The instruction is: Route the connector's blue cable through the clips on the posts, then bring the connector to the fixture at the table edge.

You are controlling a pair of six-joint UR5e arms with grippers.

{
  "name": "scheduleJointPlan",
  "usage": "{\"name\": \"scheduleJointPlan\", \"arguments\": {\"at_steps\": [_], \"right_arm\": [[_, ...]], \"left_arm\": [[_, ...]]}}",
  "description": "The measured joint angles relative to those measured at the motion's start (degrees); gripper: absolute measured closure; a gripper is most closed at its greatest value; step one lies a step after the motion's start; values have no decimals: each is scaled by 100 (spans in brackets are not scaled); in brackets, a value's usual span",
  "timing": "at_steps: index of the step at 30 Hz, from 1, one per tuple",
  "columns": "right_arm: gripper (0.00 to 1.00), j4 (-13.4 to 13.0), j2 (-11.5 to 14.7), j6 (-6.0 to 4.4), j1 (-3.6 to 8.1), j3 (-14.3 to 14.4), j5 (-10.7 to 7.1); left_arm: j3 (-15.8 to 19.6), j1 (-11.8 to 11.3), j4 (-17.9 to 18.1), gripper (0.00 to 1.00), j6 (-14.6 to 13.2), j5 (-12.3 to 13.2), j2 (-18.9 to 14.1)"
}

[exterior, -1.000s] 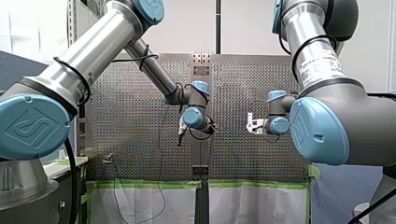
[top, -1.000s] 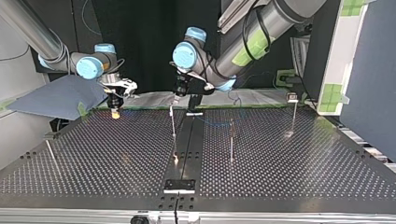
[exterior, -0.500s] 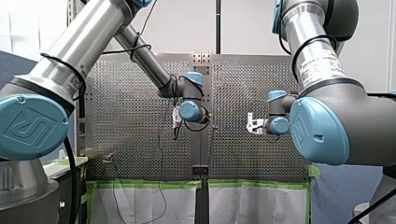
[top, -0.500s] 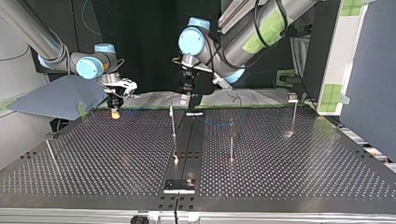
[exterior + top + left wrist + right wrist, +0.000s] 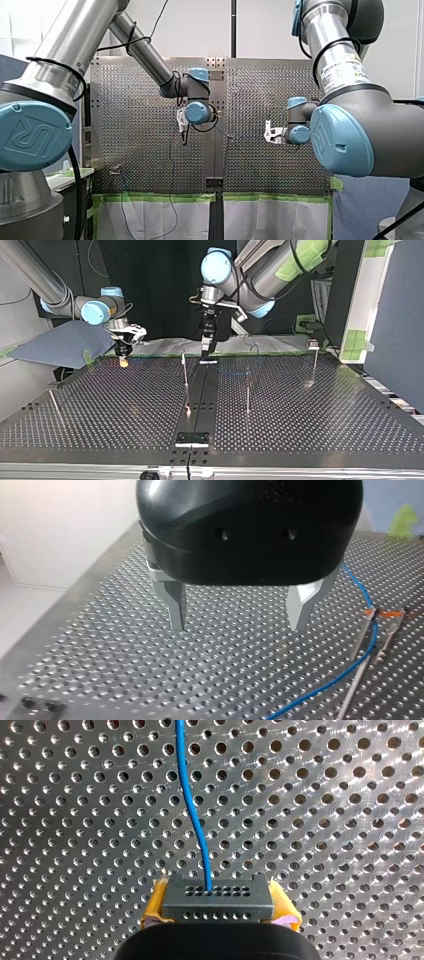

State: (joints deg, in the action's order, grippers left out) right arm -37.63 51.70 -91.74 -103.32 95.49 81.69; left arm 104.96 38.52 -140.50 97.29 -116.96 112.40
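In the right wrist view my right gripper (image 5: 217,909) is shut with its yellow pads on the dark grey connector (image 5: 217,899). The blue cable (image 5: 192,805) runs ahead from the connector over the perforated table. In the top view this gripper (image 5: 123,359) hangs at the far left of the table. My left gripper (image 5: 240,612) is open, with nothing between its metal fingers (image 5: 175,605). It hovers above the plate, and the blue cable (image 5: 361,655) and a post with an orange clip (image 5: 382,614) lie off to its side. In the top view my left gripper (image 5: 205,347) points down near the far middle.
Thin posts stand on the table in the top view: one near the middle (image 5: 185,370), one to its right (image 5: 248,390), one at the far right (image 5: 314,365). A black fixture (image 5: 192,438) sits at the near edge. A dark strip (image 5: 202,390) runs down the table's middle.
My left arm has lifted and swung its gripper upright, away from the middle post; in the front view it moved up and left. My right arm has held still with the connector.
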Motion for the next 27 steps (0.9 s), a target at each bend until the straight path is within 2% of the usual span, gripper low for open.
{"name": "scheduleJointPlan", "arguments": {"at_steps": [10, 21, 27], "right_arm": [[100, 7, -3, -11, 15, 1, -3], [100, 9, -11, -12, 18, 1, -3], [100, 19, -13, -12, 17, 1, -4]], "left_arm": [[467, 80, 74, 0, 0, -5, -469], [964, 105, 156, 0, 135, 17, -966], [1240, 61, 413, 0, 356, 203, -1240]]}}
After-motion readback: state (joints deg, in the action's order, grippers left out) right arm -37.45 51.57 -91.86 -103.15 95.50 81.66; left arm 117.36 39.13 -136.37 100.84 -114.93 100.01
